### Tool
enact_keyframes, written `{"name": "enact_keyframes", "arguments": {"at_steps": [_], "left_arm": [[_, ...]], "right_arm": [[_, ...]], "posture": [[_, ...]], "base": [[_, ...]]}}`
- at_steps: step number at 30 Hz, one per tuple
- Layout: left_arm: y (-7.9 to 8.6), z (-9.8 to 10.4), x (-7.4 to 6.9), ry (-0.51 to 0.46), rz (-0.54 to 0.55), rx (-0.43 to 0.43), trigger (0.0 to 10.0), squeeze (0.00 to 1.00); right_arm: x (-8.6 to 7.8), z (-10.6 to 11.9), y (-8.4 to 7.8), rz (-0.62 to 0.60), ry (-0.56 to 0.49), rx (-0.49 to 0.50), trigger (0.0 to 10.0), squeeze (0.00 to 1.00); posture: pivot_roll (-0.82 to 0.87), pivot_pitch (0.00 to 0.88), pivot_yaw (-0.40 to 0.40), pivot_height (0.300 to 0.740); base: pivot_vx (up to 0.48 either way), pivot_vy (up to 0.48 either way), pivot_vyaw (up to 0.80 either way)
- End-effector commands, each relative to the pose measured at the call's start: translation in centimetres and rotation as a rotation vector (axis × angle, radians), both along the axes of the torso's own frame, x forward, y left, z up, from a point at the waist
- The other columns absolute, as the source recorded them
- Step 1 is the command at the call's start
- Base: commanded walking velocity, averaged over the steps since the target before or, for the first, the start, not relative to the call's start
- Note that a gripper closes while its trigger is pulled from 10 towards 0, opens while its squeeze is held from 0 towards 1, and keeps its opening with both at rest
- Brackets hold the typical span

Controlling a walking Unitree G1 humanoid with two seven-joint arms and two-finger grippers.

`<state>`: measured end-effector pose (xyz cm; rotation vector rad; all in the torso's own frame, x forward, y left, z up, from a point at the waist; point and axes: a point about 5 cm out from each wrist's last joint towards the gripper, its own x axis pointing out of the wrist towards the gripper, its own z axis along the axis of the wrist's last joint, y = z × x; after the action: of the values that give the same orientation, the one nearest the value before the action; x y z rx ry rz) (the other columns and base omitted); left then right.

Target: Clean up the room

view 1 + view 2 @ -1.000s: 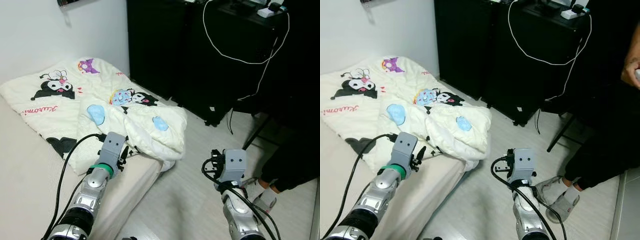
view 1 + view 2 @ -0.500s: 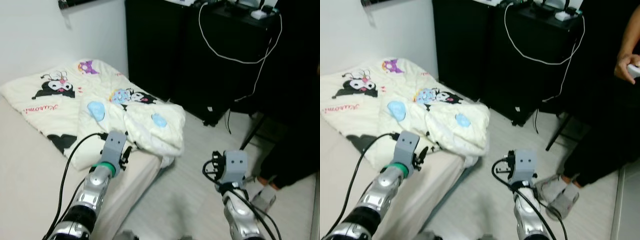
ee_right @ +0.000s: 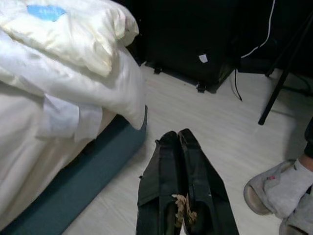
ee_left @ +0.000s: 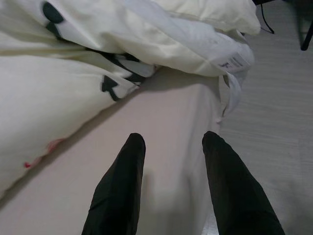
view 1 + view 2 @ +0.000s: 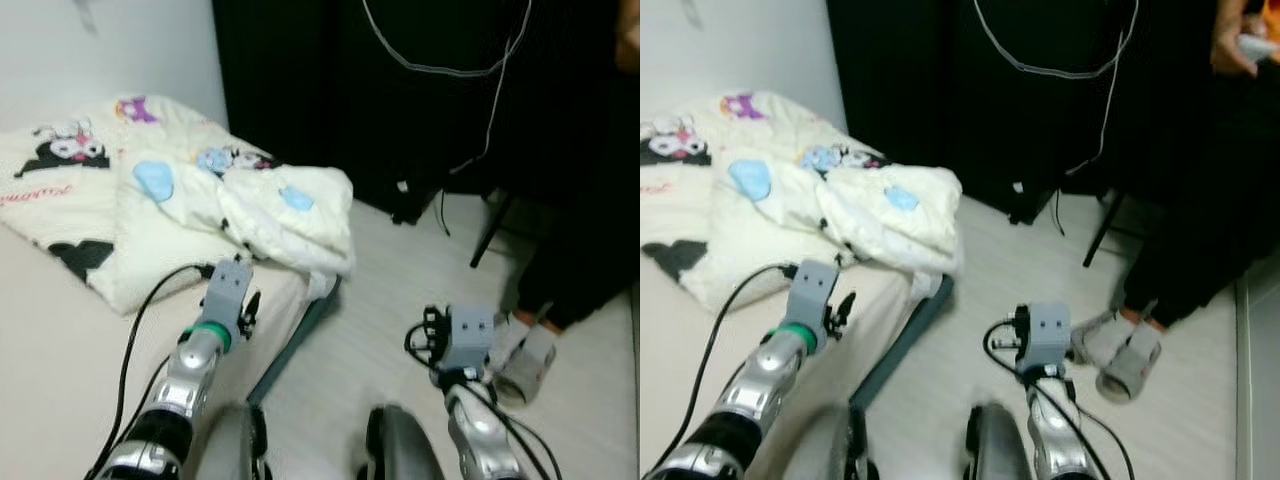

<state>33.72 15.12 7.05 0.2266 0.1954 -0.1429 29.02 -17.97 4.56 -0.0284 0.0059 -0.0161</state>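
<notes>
Pale plank flooring (image 5: pixel 390 300) runs beside a low bed (image 5: pixel 60 350) fronting black cabinets (image 5: pixel 300 90). Crumpled cartoon-print comforter (image 5: pixel 190 210) lies heaped at the mattress corner, just ahead of the left gripper (image 4: pixel 171 147), fingers parted, holding nothing. Right gripper (image 3: pixel 182 147) hangs over floor, fingers pressed together, empty. Left arm is nearer. A person's slippered feet (image 5: pixel 520 355) stand near.

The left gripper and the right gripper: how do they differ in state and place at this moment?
The left gripper has its jaws apart, with nothing between them; the right gripper has its jaws shut together. The left gripper is over the mattress, near the crumpled cream blanket; the right gripper is over the pale wood floor, beside the bed's edge. Both hold nothing and have two long black fingers.
</notes>
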Motion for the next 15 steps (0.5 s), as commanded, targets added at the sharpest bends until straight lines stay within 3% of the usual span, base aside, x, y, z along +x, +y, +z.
{"name": "enact_keyframes", "arguments": {"at_steps": [1, 4, 6, 10, 11, 13, 14, 15], "left_arm": [[0.1, 2.0, 1.2, -0.045, 0.040, -0.025, 10.0, 0.00], [0.1, 3.1, 2.0, -0.065, 0.062, -0.034, 10.0, 0.00], [0.1, 6.0, 3.8, -0.107, 0.119, -0.058, 10.0, 0.00], [-0.1, 7.8, 4.9, -0.130, 0.140, -0.076, 10.0, 0.00], [-0.4, 8.6, 5.5, -0.131, 0.155, -0.085, 10.0, 0.71], [-0.7, 9.2, 5.9, -0.129, 0.171, -0.083, 10.0, 0.71], [-0.8, 9.7, 6.3, -0.127, 0.195, -0.077, 10.0, 1.00], [-0.8, 9.7, 6.3, -0.127, 0.195, -0.077, 10.0, 1.00]], "right_arm": [[0.0, 0.0, 0.2, 0.001, 0.000, 0.008, 10.0, 0.00], [0.0, 0.1, 0.3, 0.005, -0.004, 0.009, 10.0, 0.00], [0.0, 0.2, 0.6, 0.014, -0.012, 0.018, 10.0, 0.00], [0.0, 0.3, 0.9, 0.020, -0.015, 0.023, 10.0, 0.00], [-0.1, 0.2, 1.1, 0.024, -0.016, 0.025, 10.0, 0.00], [-0.2, 0.2, 1.3, 0.027, -0.018, 0.028, 10.0, 0.00], [-0.2, 0.3, 1.4, 0.030, -0.020, 0.030, 10.0, 0.00], [-0.2, 0.3, 1.4, 0.030, -0.020, 0.030, 10.0, 0.00]], "posture": [[0.03, 0.105, 0.027, 0.561], [0.03, 0.105, 0.027, 0.556], [0.03, 0.114, 0.030, 0.556], [0.03, 0.125, 0.035, 0.556], [0.02, 0.134, 0.040, 0.556], [0.02, 0.140, 0.043, 0.556], [0.02, 0.146, 0.046, 0.556], [0.02, 0.146, 0.046, 0.556]], "base": [[0.000, 0.000, 0.00], [0.000, 0.000, 0.00], [0.000, 0.000, 0.00], [0.000, 0.000, 0.00], [0.000, 0.000, 0.00], [0.000, 0.000, 0.00], [0.000, 0.000, 0.00], [0.000, 0.000, 0.00]]}}
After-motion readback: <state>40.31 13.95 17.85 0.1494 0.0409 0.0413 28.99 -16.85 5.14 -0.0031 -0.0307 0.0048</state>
